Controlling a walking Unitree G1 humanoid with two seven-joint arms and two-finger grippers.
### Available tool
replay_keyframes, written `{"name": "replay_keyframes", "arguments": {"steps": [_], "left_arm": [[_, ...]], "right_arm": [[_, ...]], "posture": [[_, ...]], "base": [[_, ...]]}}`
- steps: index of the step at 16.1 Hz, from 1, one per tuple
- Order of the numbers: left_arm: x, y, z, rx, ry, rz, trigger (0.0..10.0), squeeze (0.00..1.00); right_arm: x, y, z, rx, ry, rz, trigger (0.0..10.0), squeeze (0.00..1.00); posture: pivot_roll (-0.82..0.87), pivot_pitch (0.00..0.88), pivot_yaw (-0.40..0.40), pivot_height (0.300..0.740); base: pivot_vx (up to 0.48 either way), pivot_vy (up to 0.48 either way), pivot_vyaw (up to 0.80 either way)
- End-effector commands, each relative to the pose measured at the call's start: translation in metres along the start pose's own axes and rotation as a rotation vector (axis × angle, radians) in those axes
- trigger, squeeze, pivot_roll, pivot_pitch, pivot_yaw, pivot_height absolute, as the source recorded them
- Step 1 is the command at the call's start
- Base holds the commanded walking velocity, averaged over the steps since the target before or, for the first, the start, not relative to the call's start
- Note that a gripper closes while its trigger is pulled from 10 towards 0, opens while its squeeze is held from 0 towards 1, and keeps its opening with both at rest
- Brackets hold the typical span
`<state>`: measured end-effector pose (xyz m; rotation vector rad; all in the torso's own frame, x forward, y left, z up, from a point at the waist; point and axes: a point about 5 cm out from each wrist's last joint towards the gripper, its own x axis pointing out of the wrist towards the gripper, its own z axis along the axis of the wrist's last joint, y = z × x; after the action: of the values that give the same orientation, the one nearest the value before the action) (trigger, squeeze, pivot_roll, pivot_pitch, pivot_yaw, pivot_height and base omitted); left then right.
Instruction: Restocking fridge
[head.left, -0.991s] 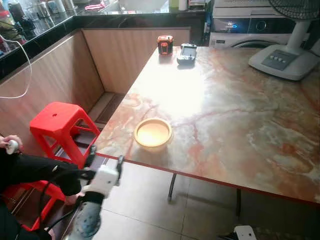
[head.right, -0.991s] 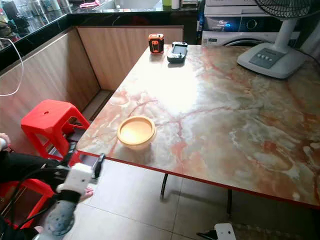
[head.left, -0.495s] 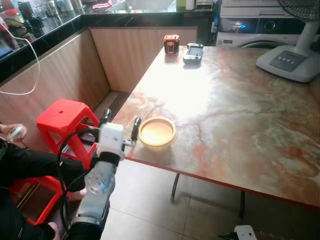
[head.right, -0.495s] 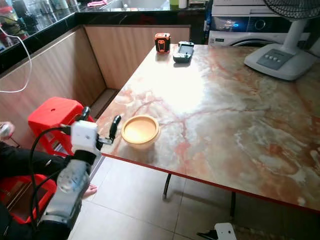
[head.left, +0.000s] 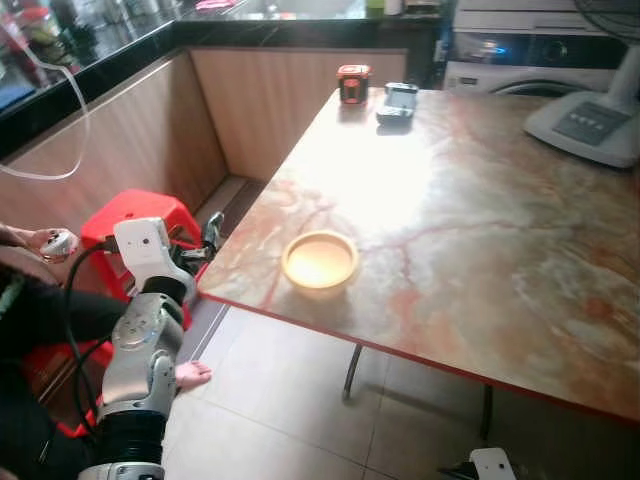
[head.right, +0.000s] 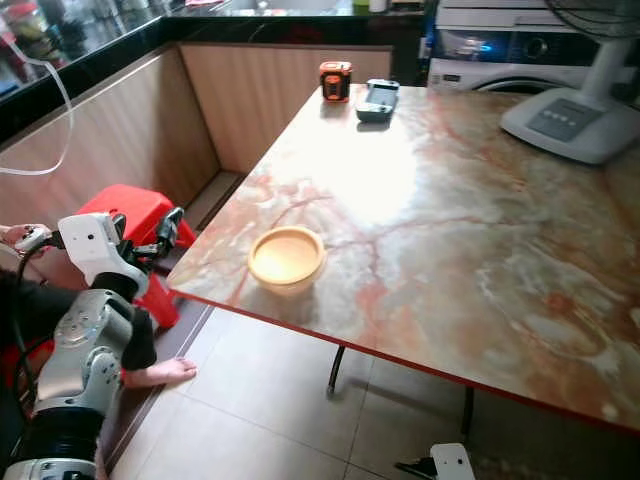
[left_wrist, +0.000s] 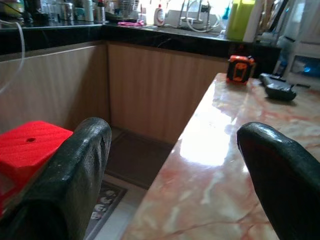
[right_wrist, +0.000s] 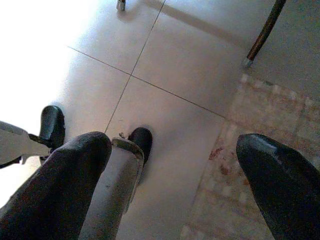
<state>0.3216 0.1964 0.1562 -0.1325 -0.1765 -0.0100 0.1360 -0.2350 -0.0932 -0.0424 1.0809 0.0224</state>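
Observation:
A shallow yellow bowl (head.left: 320, 260) sits near the front left corner of the marble table (head.left: 480, 190). My left gripper (head.left: 200, 245) is raised beside that corner, left of the bowl and apart from it, open with nothing between its fingers. In the left wrist view the left gripper (left_wrist: 170, 175) looks along the table's edge, its fingers (left_wrist: 75, 175) spread wide. My right gripper (right_wrist: 170, 175) hangs open and empty over the tiled floor.
A red stool (head.left: 140, 208) stands just behind my left arm. A person sits at the left, with a hand (head.left: 48, 241) holding a small controller and a bare foot (head.left: 190, 375) on the floor. An orange device (head.left: 352, 83), a grey device (head.left: 398, 101) and a fan base (head.left: 590, 120) lie at the table's far side.
My left arm has risen higher above the table's height, then swung left, away from the bowl toward the stool. The camera has also shifted a little.

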Motion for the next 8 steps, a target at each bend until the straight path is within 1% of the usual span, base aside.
{"name": "replay_keyframes", "arguments": {"steps": [1, 2, 4, 5, 8], "left_arm": [[0.001, -0.013, -0.004, 0.035, 0.015, -0.056, 10.0, 0.0], [-0.001, -0.025, -0.009, 0.04, 0.013, -0.08, 10.0, 0.0], [-0.004, -0.035, -0.019, 0.032, 0.042, -0.095, 10.0, 0.0], [-0.004, -0.036, -0.02, 0.031, 0.044, -0.095, 10.0, 0.0], [-0.002, -0.035, -0.017, 0.042, 0.034, -0.096, 10.0, 0.0]], "right_arm": [[0.001, 0.002, 0.001, 0.0, -0.004, 0.003, 10.0, 0.0], [0.001, 0.002, 0.002, 0.014, -0.012, -0.003, 10.0, 0.0], [0.001, 0.001, 0.002, 0.015, -0.012, -0.006, 10.0, 0.0], [0.001, 0.002, 0.001, 0.016, -0.012, -0.007, 10.0, 0.0], [0.0, 0.001, 0.001, 0.016, -0.01, -0.008, 10.0, 0.0]], "posture": [[-0.02, 0.0, 0.071, 0.74], [-0.04, 0.0, 0.076, 0.74], [-0.05, 0.0, 0.075, 0.74], [-0.06, 0.0, 0.073, 0.74], [-0.05, 0.0, 0.073, 0.74]], "base": [[0.0, 0.0, 0.0], [0.0, 0.0, 0.0], [0.0, 0.0, 0.0], [0.0, 0.0, 0.0], [0.252, 0.0, 0.0]]}}
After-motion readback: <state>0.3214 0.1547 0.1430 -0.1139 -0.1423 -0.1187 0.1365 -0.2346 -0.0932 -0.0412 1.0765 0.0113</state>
